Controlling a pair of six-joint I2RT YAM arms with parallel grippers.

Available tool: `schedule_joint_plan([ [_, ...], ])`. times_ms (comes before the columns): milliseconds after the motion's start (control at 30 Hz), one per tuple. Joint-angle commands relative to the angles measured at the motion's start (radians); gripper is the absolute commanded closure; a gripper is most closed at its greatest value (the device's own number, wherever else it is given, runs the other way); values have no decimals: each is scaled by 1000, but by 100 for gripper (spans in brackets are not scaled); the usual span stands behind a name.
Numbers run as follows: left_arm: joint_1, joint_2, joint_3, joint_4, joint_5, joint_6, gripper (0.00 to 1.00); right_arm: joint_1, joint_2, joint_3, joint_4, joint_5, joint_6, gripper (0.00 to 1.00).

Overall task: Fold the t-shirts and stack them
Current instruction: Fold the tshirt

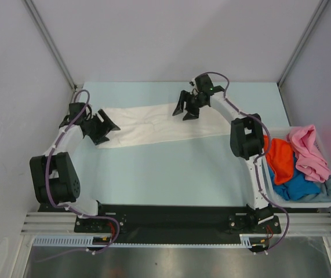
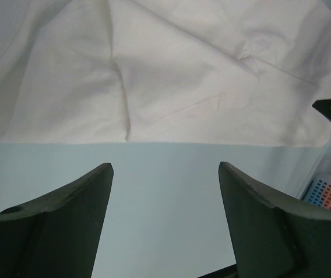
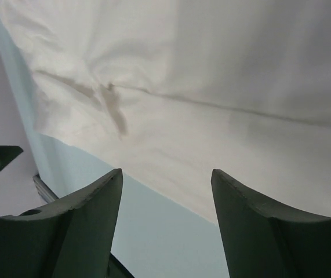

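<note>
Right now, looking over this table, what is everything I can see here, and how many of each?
White cloth t-shirt: one, white, laid flat in a long strip across the far part of the table.
Orange cloth t-shirt: one, orange, bunched in the bin.
Pink cloth t-shirt: one, pink, in the bin's far end.
Bright blue cloth t-shirt: one, blue, in the bin, below the orange one.
Grey-blue cloth t-shirt: one, grey-blue, in the bin's near right corner.
Pale rectangular plastic bin: one, whitish, at the table's right edge.
Table: one, pale blue-green.
Left tool: one, black, open, empty, at the white shirt's left end.
Right tool: one, black, open, empty, at the shirt's far right part.
</note>
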Motion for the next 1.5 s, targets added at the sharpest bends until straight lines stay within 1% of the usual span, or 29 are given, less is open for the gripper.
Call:
schedule_joint_plan([
  [0,50,-78,-56,34,-54,-53,21,-69,-180,-124,-160,111,-119,30],
  [33,64,-80,-81,41,-54,-65,21,-98,-214,-161,-168,117,-119,29],
  [67,78,-72,-90,43,-48,-70,22,-115,-267,-232,-174,129,-119,28],
  [133,119,-66,-127,60,-38,-87,23,-142,-330,-303,-179,151,-124,26],
  [200,156,-60,-153,95,-18,-117,24,-178,-396,-394,-183,212,-127,25],
  [233,165,-60,-174,104,-13,-126,24,-192,-409,-417,-196,241,-122,21],
  [300,191,-54,-190,126,-9,-149,25,-226,-426,-454,-206,295,-121,20],
  [400,200,-59,-203,133,-27,-191,24,-257,-421,-456,-231,373,-117,19],
  [467,199,-65,-208,138,-36,-209,24,-272,-424,-454,-246,420,-121,21],
  [533,200,-68,-217,138,-47,-240,24,-304,-423,-457,-265,428,-111,23],
  [600,202,-68,-229,167,-65,-260,25,-335,-423,-468,-271,408,-107,27],
  [767,200,-22,-211,170,-97,-257,29,-361,-465,-572,-214,363,-107,36],
  [800,200,-23,-208,155,-105,-260,29,-363,-469,-578,-208,356,-107,37],
  [900,203,-31,-246,211,-119,-292,30,-363,-473,-598,-188,361,-102,41],
  [933,207,-20,-245,213,-110,-297,31,-363,-472,-598,-188,358,-102,43],
  [1000,204,21,-237,222,-97,-309,34,-363,-458,-595,-187,362,-95,45],
  [1067,207,40,-243,233,-87,-315,36,-363,-456,-597,-180,368,-91,46],
  [1200,207,59,-245,244,-108,-289,35,-364,-443,-601,-153,372,-73,45],
  [1300,207,95,-223,251,-107,-269,35,-363,-426,-609,-131,359,-52,45],
  [1467,207,142,-208,285,-87,-257,37,-363,-406,-618,-88,385,-36,45],
])
